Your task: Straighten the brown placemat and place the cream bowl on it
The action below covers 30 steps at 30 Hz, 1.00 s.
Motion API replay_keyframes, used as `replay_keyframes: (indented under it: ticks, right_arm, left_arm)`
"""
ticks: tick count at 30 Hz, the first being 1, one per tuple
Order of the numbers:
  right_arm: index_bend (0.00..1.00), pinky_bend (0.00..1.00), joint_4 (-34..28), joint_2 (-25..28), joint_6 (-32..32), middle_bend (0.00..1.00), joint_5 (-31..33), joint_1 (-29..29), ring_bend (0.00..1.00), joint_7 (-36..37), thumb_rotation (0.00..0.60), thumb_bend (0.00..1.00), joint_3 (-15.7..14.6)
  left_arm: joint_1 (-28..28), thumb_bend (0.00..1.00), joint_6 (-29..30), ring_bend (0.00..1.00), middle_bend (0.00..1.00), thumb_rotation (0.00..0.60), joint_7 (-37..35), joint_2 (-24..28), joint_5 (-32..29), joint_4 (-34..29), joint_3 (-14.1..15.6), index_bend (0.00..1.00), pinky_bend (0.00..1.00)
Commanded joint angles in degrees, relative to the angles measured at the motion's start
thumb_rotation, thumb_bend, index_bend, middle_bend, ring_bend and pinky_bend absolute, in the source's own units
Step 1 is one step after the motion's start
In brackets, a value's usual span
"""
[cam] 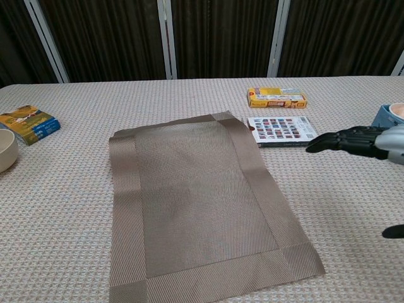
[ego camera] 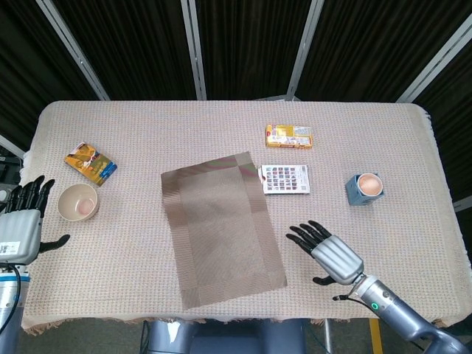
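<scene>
The brown placemat (ego camera: 221, 226) (cam: 197, 202) lies skewed in the middle of the table, its long sides tilted off the table's edges. The cream bowl (ego camera: 78, 202) (cam: 6, 150) sits on the cloth at the left, apart from the mat. My left hand (ego camera: 20, 227) hovers at the table's left edge, fingers spread, holding nothing, just left of the bowl. My right hand (ego camera: 330, 254) (cam: 356, 140) is open with fingers stretched toward the mat's lower right corner, a short way off it.
A yellow-blue packet (ego camera: 90, 164) (cam: 29, 124) lies behind the bowl. A yellow box (ego camera: 288, 136) (cam: 276, 98) and a flat patterned box (ego camera: 285, 179) (cam: 281, 131) sit right of the mat's far corner. A blue cup (ego camera: 364, 188) (cam: 386, 118) stands further right.
</scene>
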Motion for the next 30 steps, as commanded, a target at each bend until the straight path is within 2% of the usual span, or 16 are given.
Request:
replay_keyframes:
  ticks: [1, 13, 30]
  right_arm:
    - [0.00, 0.00, 4.0, -4.8, -1.1, 0.00, -2.5, 2.4, 0.00, 0.6, 0.600, 0.00, -0.9]
    - [0.00, 0.00, 8.0, -12.5, -4.3, 0.00, -4.0, 4.6, 0.00, -7.0, 0.600, 0.00, -2.5]
    - [0.00, 0.00, 11.7, -15.8, -5.1, 0.00, -1.9, 5.7, 0.00, -11.2, 0.600, 0.00, -3.3]
  left_arm:
    - [0.2, 0.00, -0.6, 0.00, 0.00, 0.600, -0.5, -0.1, 0.3, 0.9, 0.2, 0.00, 0.00]
    - [0.5, 0.00, -2.3, 0.00, 0.00, 0.600, -2.4, 0.4, 1.7, 0.9, 0.7, 0.00, 0.00]
    - [0.6, 0.00, -4.2, 0.00, 0.00, 0.600, -2.8, 0.4, 1.7, 0.9, 0.8, 0.00, 0.00]
